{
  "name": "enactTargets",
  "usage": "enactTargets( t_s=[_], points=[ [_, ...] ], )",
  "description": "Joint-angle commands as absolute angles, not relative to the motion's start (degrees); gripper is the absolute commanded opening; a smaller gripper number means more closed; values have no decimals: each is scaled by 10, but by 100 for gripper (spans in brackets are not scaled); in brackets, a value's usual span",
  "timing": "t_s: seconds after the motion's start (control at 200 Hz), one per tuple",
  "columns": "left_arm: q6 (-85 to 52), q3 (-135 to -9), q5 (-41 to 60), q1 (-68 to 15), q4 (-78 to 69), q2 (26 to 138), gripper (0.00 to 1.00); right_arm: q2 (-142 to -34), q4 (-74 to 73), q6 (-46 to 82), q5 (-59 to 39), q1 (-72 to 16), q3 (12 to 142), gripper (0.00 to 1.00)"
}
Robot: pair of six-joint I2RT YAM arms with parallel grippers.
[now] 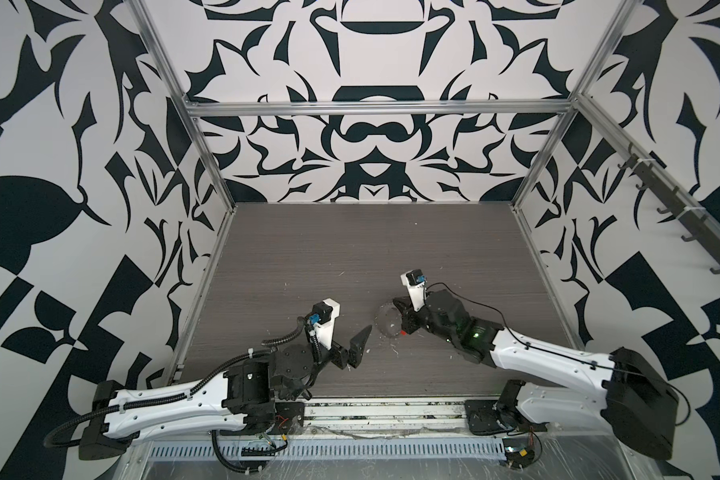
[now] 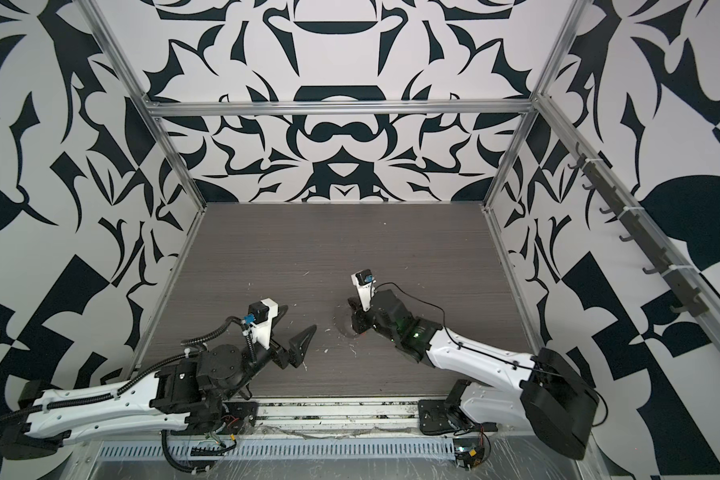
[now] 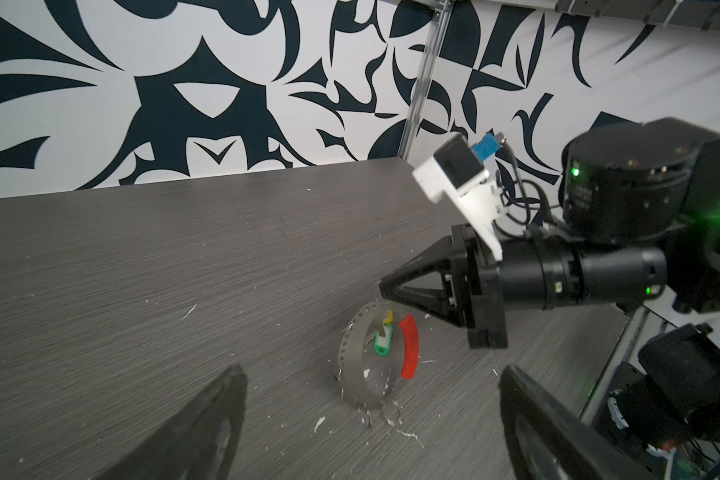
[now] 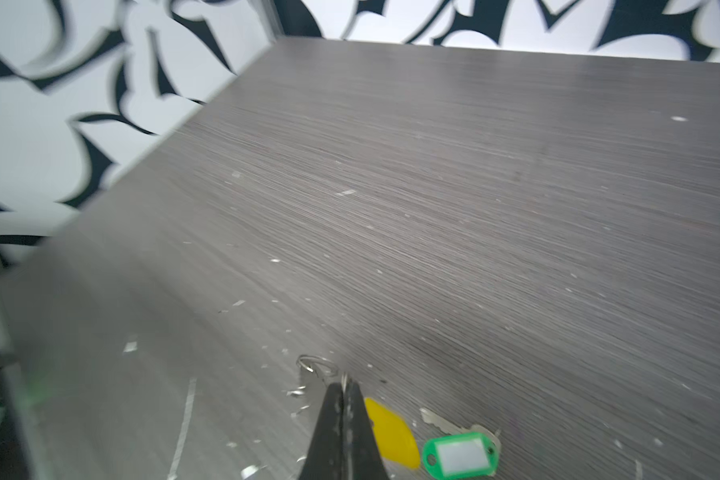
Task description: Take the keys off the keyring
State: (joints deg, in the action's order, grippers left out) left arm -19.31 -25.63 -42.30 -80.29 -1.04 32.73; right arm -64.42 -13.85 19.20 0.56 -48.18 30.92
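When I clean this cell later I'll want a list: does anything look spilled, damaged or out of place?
Yes: white flecks lie scattered across the table, many near the keyring, like chipped paint or shavings. Otherwise nothing looks broken or spilled.

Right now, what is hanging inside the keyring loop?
Inside the keyring, a green tag and a yellow tag hang in the air; a silvery key shows beside the green tag. The shut right claw covers part of the yellow tag and anything beneath its tip.
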Motion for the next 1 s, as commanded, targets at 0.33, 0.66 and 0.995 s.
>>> enactTargets(
  t_s=[0.33,0.66,0.995],
  points=[
    [-188,-293,-409,-804,-14,370,94,-566,-183,169,-392,-404,325,0],
    [-138,-291,-335,-804,-8,350,87,-560,-236,215,-509,-403,338,0],
    [-145,-279,-280,-803,-10,360,87,-555,-294,261,-546,-402,342,0]
  ],
)
